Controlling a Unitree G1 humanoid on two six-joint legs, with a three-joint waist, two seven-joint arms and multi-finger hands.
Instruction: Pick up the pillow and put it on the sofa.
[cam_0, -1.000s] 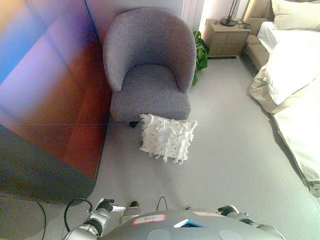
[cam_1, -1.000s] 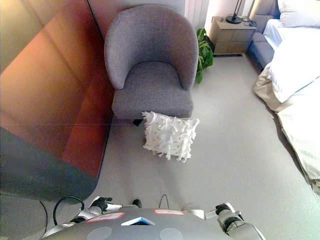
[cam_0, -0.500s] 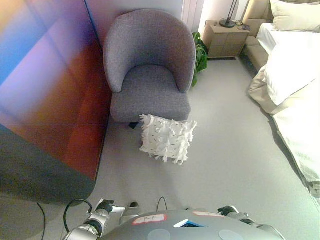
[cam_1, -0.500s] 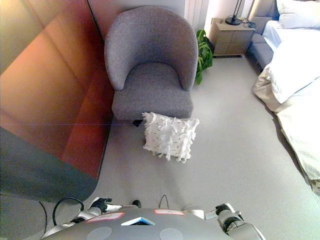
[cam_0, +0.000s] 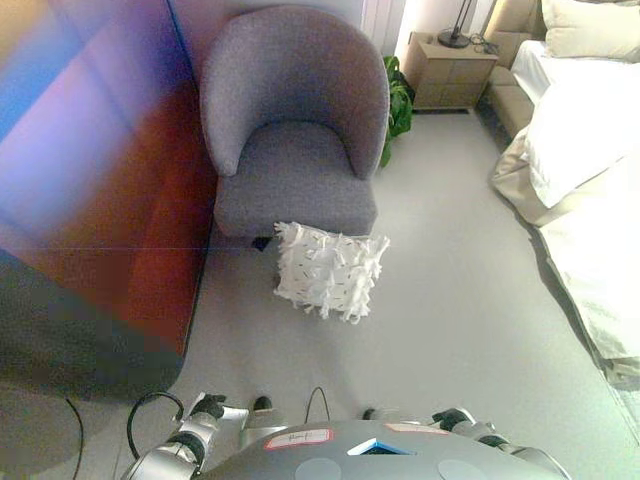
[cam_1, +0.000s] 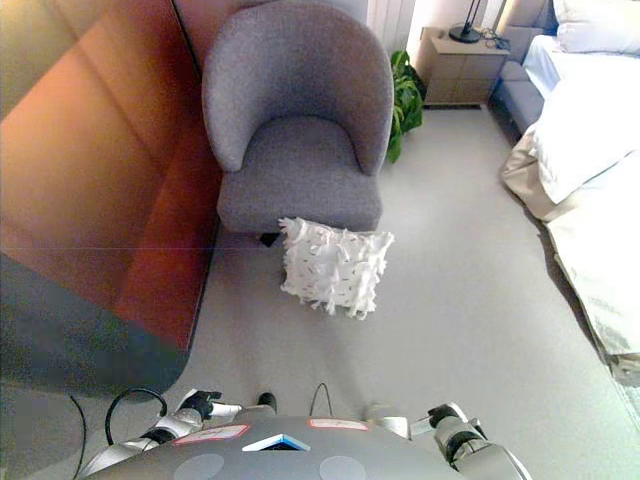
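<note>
Dark fingers of the left hand (cam_0: 208, 408) show at the lower left edge of the frame, low at the robot's side; whether they are curled or relaxed cannot be told. Right hand (cam_1: 445, 416) shows at the lower right edge, likewise too little visible to read its fingers. Neither hand holds anything, and both are well apart from the pillow.

Grey carpet (cam_0: 440, 300) fills the lower and middle frame between the robot and the target.

Pillow (cam_0: 328, 271): white, with a ruffled, tufted face, just below the middle of the frame. It stands tilted on its lower edge on the carpet, its top edge apparently against the front of the seat. Judgement: it is propped by the chair base, which keeps its face turned toward the robot and leaves both side edges free for a two-handed grasp.

Sofa (cam_0: 295, 130): a grey upholstered tub armchair, upper middle of the frame, directly behind the pillow, seat bare. Reddish-brown panel (cam_0: 120, 200) runs along the left side beside it.

Farther, upper right: green plant (cam_0: 398, 100) just beside the chair, wooden nightstand (cam_0: 450, 72) with a black lamp base, and a bed (cam_0: 585, 140) with pale bedding along the right edge.

Step in hand, as judged: approach, pickup not yet begun. Next move calls for closing in and lowering both hands to the pillow's sides.
</note>
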